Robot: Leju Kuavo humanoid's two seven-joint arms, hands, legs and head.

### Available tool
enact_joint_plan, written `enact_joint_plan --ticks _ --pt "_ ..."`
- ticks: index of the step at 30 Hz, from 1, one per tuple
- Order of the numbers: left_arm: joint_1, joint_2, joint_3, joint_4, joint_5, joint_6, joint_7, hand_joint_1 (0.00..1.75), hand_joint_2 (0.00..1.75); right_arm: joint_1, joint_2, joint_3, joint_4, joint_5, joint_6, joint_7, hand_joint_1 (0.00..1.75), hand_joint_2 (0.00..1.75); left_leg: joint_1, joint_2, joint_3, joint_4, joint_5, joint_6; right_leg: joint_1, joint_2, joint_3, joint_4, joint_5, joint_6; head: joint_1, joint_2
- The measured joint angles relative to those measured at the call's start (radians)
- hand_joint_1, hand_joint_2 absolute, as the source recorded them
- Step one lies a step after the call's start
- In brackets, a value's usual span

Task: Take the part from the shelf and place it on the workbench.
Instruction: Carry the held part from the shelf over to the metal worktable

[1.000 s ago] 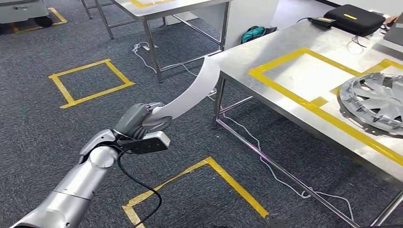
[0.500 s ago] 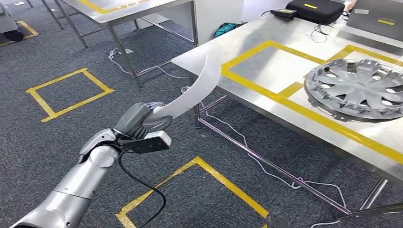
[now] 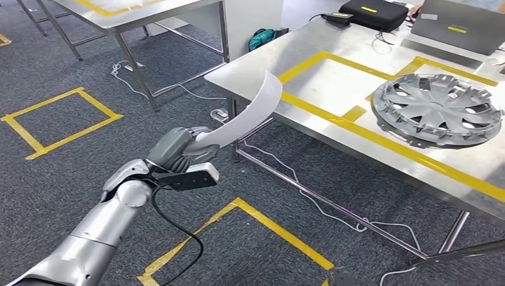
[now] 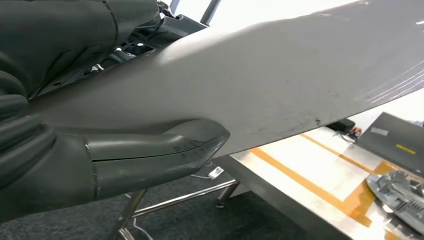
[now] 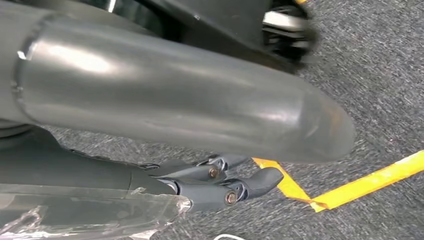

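On the far left of the head view a yellow tape square (image 3: 59, 122) marks the grey carpet (image 3: 53, 173). The silver left arm rises from the lower left, and the left robot hand (image 3: 178, 154) grasps the narrow end of a long, curved white part (image 3: 247, 116). The part sweeps up and to the right from the hand, held in the air, its far tip just at the near corner of the steel worktop (image 3: 333, 89) without resting on it. In the left wrist view the thick thumb (image 4: 155, 155) presses against the part's (image 4: 280, 85) pale surface, with the worktop (image 4: 300, 195) below and beyond it. A second yellow tape outline (image 3: 262, 223) lies on the carpet under the arm, and white cables (image 3: 333, 208) trail beneath the worktop. Yellow tape lines (image 3: 357, 128) cross the worktop, and a grey wheel cover (image 3: 438, 110) lies flat to the right of them. A black case (image 3: 375, 13) sits at the worktop's far edge. In the right wrist view the right robot hand (image 5: 220, 182) hangs above the carpet, its fingers (image 5: 250, 185) loosely curled and holding nothing; whether it is released or clenched I cannot tell.
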Motion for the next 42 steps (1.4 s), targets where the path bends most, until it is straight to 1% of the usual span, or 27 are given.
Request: enact_joint_plan --ticks 1,2,3,5,7,11,13,14,16,18,19,20,21,23,24,25,28,30,31,33,34,35,36,38,39,40,42 --pt "0.0 0.0 -0.002 0.006 -0.002 0.0 0.0 1.75 1.75 0.002 0.0 0.001 0.001 0.0 0.002 0.001 0.0 0.0 -0.001 0.004 0.005 0.0 -0.005 0.001 0.0 -0.002 -0.024 0.035 -0.005 0.002 0.0 0.0" --pt "0.0 0.0 -0.005 0.011 -0.003 0.001 0.001 1.75 1.75 0.004 0.001 0.003 0.001 0.001 0.003 0.002 0.0 0.0 -0.001 0.007 0.012 0.0 -0.011 0.0 -0.001 -0.004 -0.029 0.032 0.009 0.003 0.0 0.0" --pt "0.0 0.0 -0.007 0.016 -0.003 0.002 0.001 1.75 1.75 0.006 0.001 0.004 0.002 0.001 0.005 0.002 0.0 0.0 -0.001 0.009 0.021 0.0 -0.017 -0.002 -0.002 -0.006 -0.016 -0.008 0.039 0.004 0.0 0.0" --pt "-0.002 -0.002 -0.01 0.021 -0.004 0.003 0.001 1.75 1.75 0.007 0.001 0.006 0.002 0.002 0.006 0.002 0.0 0.0 -0.001 0.014 0.039 0.0 -0.031 -0.008 -0.004 -0.015 0.04 -0.137 0.112 0.004 0.0 0.0" --pt "-0.003 -0.004 -0.01 0.024 -0.005 0.003 0.001 1.75 1.75 0.007 0.001 0.006 0.002 0.002 0.006 0.002 0.0 0.0 -0.001 0.017 0.049 0.0 -0.039 -0.011 -0.005 -0.022 0.072 -0.206 0.142 0.003 0.0 0.0" --pt "-0.005 -0.004 -0.01 0.025 -0.006 0.004 0.001 1.75 1.75 0.006 0.002 0.006 0.002 0.002 0.007 0.003 0.0 0.0 -0.002 0.018 0.049 0.0 -0.041 -0.014 -0.002 -0.026 0.075 -0.211 0.125 0.0 0.0 0.0" --pt "-0.012 -0.006 -0.011 0.029 -0.008 0.005 0.003 1.75 1.75 0.005 0.004 0.008 0.003 0.003 0.009 0.002 0.0 0.0 -0.004 0.019 0.044 0.021 -0.041 -0.027 0.001 -0.024 0.095 -0.223 0.103 -0.02 -0.005 0.0" --pt "-0.017 -0.007 -0.012 0.032 -0.01 0.007 0.003 1.75 1.75 0.004 0.005 0.01 0.004 0.004 0.009 0.002 0.0 0.0 -0.004 0.019 0.023 0.066 -0.04 -0.037 0.001 -0.02 0.112 -0.23 0.088 -0.034 -0.009 0.0" --pt "-0.021 -0.007 -0.014 0.039 -0.013 0.009 0.004 1.75 1.75 0.005 0.005 0.014 0.004 0.006 0.009 0.001 0.0 0.0 -0.003 0.015 -0.06 0.207 -0.059 -0.052 -0.004 -0.007 0.152 -0.235 0.069 -0.052 -0.016 0.0" --pt "-0.021 -0.006 -0.014 0.047 -0.014 0.01 0.005 1.75 1.75 0.006 0.005 0.015 0.004 0.006 0.009 0.001 0.0 0.0 -0.002 0.014 -0.147 0.296 -0.113 -0.055 -0.005 0.002 0.177 -0.236 0.048 -0.055 -0.019 0.0" --pt "-0.02 -0.005 -0.014 0.051 -0.014 0.01 0.006 1.75 1.75 0.008 0.006 0.015 0.004 0.006 0.009 0.001 0.0 0.0 -0.002 0.014 -0.17 0.298 -0.126 -0.054 -0.005 0.006 0.192 -0.236 0.036 -0.055 -0.019 0.0" --pt "-0.02 -0.005 -0.014 0.054 -0.015 0.01 0.006 1.75 1.75 0.009 0.006 0.015 0.004 0.007 0.01 0.001 0.0 0.0 -0.003 0.013 -0.177 0.271 -0.116 -0.053 -0.006 0.012 0.209 -0.236 0.024 -0.053 -0.019 0.0" --pt "-0.02 -0.005 -0.014 0.056 -0.016 0.01 0.006 1.75 1.75 0.01 0.007 0.015 0.004 0.007 0.01 0.001 0.0 0.0 -0.002 0.011 -0.172 0.22 -0.079 -0.052 -0.007 0.017 0.226 -0.236 0.011 -0.051 -0.019 0.0" --pt "-0.021 -0.003 -0.015 0.064 -0.018 0.012 0.002 1.75 1.75 0.009 0.01 0.015 0.004 0.008 0.012 0.001 0.0 0.0 -0.001 0.0 -0.152 0.087 0.039 -0.051 -0.007 0.03 0.251 -0.235 -0.018 -0.04 -0.022 0.0" --pt "-0.021 -0.002 -0.016 0.068 -0.019 0.014 0.0 1.75 1.75 0.008 0.01 0.015 0.004 0.008 0.013 0.001 0.0 0.0 -0.001 -0.005 -0.143 0.039 0.082 -0.049 -0.007 0.035 0.258 -0.237 -0.033 -0.034 -0.024 0.0" --pt "-0.022 -0.002 -0.017 0.071 -0.019 0.015 -0.001 1.75 1.75 0.007 0.011 0.016 0.004 0.008 0.013 0.001 0.0 0.0 -0.001 -0.009 -0.138 0.009 0.104 -0.045 -0.006 0.039 0.268 -0.237 -0.041 -0.028 -0.028 0.0" --pt "-0.028 -0.006 -0.025 0.074 -0.02 0.018 -0.002 1.75 1.75 0.007 0.011 0.016 0.004 0.009 0.014 0.001 0.0 0.0 0.001 -0.003 -0.108 -0.005 0.096 -0.024 -0.005 0.034 0.3 -0.239 -0.052 -0.013 -0.026 0.0" --pt "-0.033 -0.008 -0.032 0.076 -0.02 0.019 -0.004 1.75 1.75 0.005 0.011 0.017 0.004 0.009 0.017 0.0 0.0 0.0 0.0 0.004 -0.083 -0.003 0.089 -0.009 -0.005 0.013 0.262 -0.172 -0.062 -0.005 -0.022 0.0" --pt "-0.034 -0.008 -0.035 0.079 -0.02 0.019 -0.005 1.75 1.75 0.004 0.011 0.017 0.004 0.009 0.019 0.0 0.0 0.0 -0.002 0.008 -0.074 -0.003 0.08 -0.005 -0.004 0.003 0.22 -0.111 -0.076 -0.002 -0.02 0.0" --pt "-0.034 -0.01 -0.041 0.088 -0.019 0.015 -0.007 1.75 1.75 0.005 0.011 0.019 0.004 0.009 0.022 0.001 0.0 0.0 -0.005 0.013 -0.055 -0.003 0.058 0.001 -0.004 -0.003 0.129 -0.015 -0.133 0.0 -0.018 0.0" --pt "-0.034 -0.011 -0.044 0.095 -0.018 0.011 -0.009 1.75 1.75 0.007 0.011 0.02 0.004 0.01 0.022 0.001 0.0 0.0 -0.006 0.015 -0.042 -0.002 0.046 0.001 -0.004 -0.004 0.098 -0.004 -0.154 0.0 -0.017 0.0" --pt "-0.034 -0.012 -0.048 0.101 -0.018 0.008 -0.011 1.75 1.75 0.008 0.011 0.021 0.004 0.01 0.023 0.001 0.0 0.0 -0.007 0.018 -0.026 -0.002 0.033 0.001 -0.003 -0.006 0.083 -0.024 -0.152 -0.003 -0.016 0.0" --pt "-0.034 -0.013 -0.053 0.107 -0.018 0.006 -0.013 1.75 1.75 0.01 0.011 0.022 0.004 0.011 0.023 0.001 0.0 0.0 -0.008 0.021 -0.008 -0.002 0.019 0.001 -0.002 -0.01 0.08 -0.07 -0.117 -0.007 -0.015 0.0" --pt "-0.036 -0.015 -0.062 0.12 -0.017 0.004 -0.017 1.75 1.75 0.01 0.011 0.022 0.005 0.011 0.023 0.001 0.0 0.0 -0.011 0.03 0.023 -0.003 -0.008 -0.002 0.005 -0.038 0.089 -0.181 0.023 -0.019 -0.015 0.0" --pt "-0.037 -0.015 -0.065 0.125 -0.017 0.003 -0.018 1.75 1.75 0.008 0.011 0.022 0.005 0.011 0.023 0.002 0.0 0.0 -0.012 0.035 0.033 -0.004 -0.017 -0.006 0.01 -0.048 0.095 -0.218 0.079 -0.024 -0.015 0.0" --pt "-0.039 -0.015 -0.066 0.13 -0.017 0.003 -0.018 1.75 1.75 0.006 0.012 0.023 0.005 0.011 0.024 0.002 0.0 0.0 -0.013 0.04 0.039 -0.005 -0.023 -0.011 0.015 -0.052 0.097 -0.237 0.115 -0.029 -0.014 0.0" --pt "-0.042 -0.016 -0.069 0.136 -0.017 0.003 -0.019 1.75 1.75 0.002 0.013 0.024 0.005 0.012 0.024 0.003 0.0 0.0 -0.012 0.049 0.045 -0.008 -0.025 -0.02 0.018 -0.036 0.101 -0.244 0.12 -0.037 -0.014 0.0"
